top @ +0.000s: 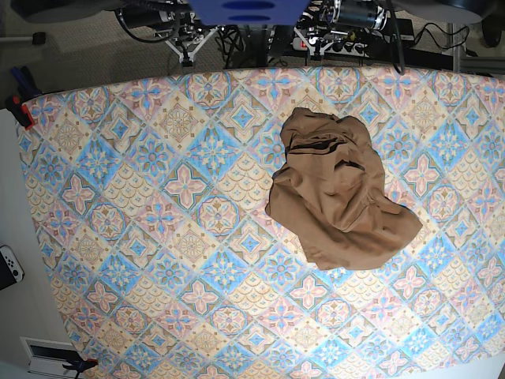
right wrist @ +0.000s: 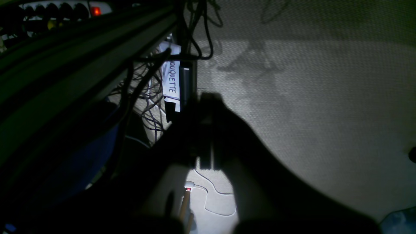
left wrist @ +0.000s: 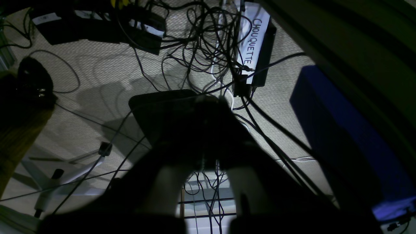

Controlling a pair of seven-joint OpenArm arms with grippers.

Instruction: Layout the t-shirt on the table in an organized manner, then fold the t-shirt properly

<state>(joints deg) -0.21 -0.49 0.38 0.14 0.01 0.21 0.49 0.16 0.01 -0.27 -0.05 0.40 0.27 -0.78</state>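
Note:
The tan-brown t-shirt point(top: 339, 189) lies crumpled in a heap on the right half of the patterned table point(top: 158, 221), nearer the far edge. Neither gripper is over the table or near the shirt. Both arms sit pulled back beyond the far edge, the left arm point(top: 355, 12) and the right arm point(top: 158, 14). In the left wrist view my left gripper point(left wrist: 208, 102) hangs as a dark silhouette over the floor, fingers together and empty. My right gripper point(right wrist: 208, 100) looks the same in the right wrist view, shut and holding nothing.
Below the arms is carpet with tangled cables point(left wrist: 201, 39), a black box labelled CHOUQUETTE point(left wrist: 255, 42), a blue box point(left wrist: 341, 130) and a power strip point(right wrist: 65, 9). A red clamp point(top: 22, 110) grips the table's left corner. A black handheld device lies off the left side.

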